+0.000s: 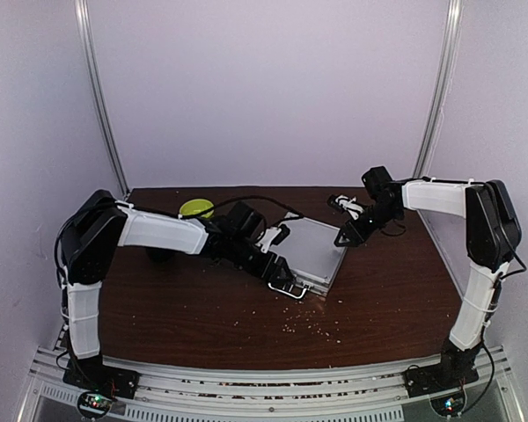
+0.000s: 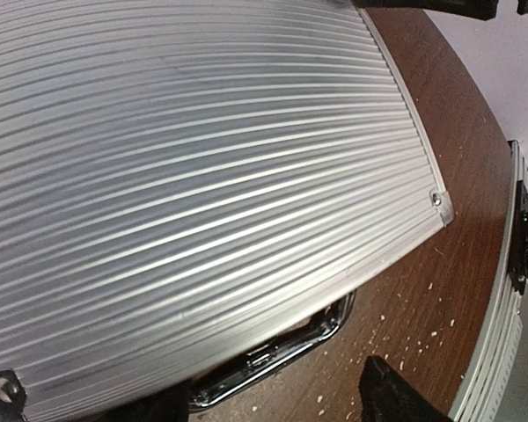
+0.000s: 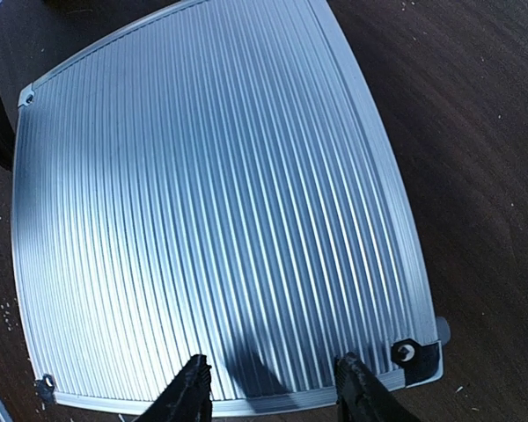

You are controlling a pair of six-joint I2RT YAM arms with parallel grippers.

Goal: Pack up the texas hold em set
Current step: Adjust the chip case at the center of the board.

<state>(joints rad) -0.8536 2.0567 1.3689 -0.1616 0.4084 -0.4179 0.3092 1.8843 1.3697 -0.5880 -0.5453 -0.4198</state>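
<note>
The silver ribbed briefcase [image 1: 314, 249] of the texas hold em set lies flat on the brown table with its lid down. Its chrome handle [image 1: 288, 289] points toward the near edge. In the left wrist view the lid [image 2: 202, 176] fills the picture and the handle [image 2: 277, 356] pokes out beneath its edge. My left gripper [image 2: 255, 409] is open at the handle side, one dark finger [image 2: 396, 400] on each side of the handle. My right gripper [image 3: 273, 396] hovers open over the lid's [image 3: 211, 193] far right edge, holding nothing. Chips, cards and dice are out of view.
A lime-green bowl [image 1: 196, 208] sits at the back left, behind my left arm. Pale crumbs [image 1: 310, 325] are scattered on the wood in front of the case. The table's metal rail [image 2: 497, 352] runs along the near edge.
</note>
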